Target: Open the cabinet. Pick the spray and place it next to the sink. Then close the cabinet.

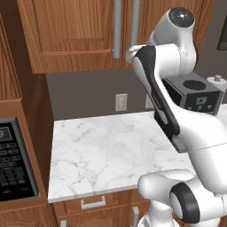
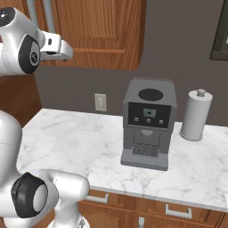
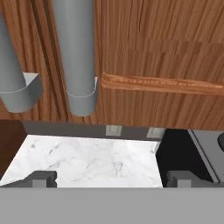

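The brown wooden cabinet hangs above the counter with both doors shut. Two grey vertical bar handles meet at its middle seam: the right handle and the left handle. My gripper is raised close in front of the handles' lower ends, open, with nothing between its fingertips. In the right base view the white hand reaches toward the handle. The spray is hidden and the sink is out of view.
A grey coffee machine stands on the white marble counter, with a paper towel roll to its right. A black microwave sits in the left wall unit. Drawers run below the counter.
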Tool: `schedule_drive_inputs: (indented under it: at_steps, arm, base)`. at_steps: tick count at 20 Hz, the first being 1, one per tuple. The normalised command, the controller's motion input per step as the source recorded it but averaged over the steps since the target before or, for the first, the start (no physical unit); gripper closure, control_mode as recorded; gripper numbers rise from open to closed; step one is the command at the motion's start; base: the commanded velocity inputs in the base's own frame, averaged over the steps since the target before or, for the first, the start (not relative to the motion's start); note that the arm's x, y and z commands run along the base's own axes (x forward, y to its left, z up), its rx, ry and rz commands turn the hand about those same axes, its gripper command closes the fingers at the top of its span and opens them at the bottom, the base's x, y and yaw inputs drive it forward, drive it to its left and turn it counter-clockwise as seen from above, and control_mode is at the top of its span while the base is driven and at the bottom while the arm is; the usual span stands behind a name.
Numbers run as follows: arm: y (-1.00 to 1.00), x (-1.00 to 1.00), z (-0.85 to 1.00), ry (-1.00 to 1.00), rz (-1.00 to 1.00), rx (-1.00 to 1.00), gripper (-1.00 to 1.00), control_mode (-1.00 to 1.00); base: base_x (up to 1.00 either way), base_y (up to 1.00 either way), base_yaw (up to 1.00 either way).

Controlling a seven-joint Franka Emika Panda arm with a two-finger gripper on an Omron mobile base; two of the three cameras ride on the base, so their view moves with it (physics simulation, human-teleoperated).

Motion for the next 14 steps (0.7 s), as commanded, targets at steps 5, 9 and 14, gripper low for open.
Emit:
schedule_drive_inputs:
  at_steps: [5, 9, 14]
  arm:
    - [0.13, 0.39, 0.13, -0.03, 0.04, 0.0, -1.0, -1.0]
    - [0.07, 0.44, 0.04, -0.14, 0.0, 0.0, -1.0, -1.0]
    - [0.04, 0.49, 0.06, -0.12, 0.02, 0.0, -1.0, -1.0]
  base:
    - [0.0, 0.0, 0.0]
    - [0.0, 0.0, 0.0]
    - [0.0, 0.0, 0.0]
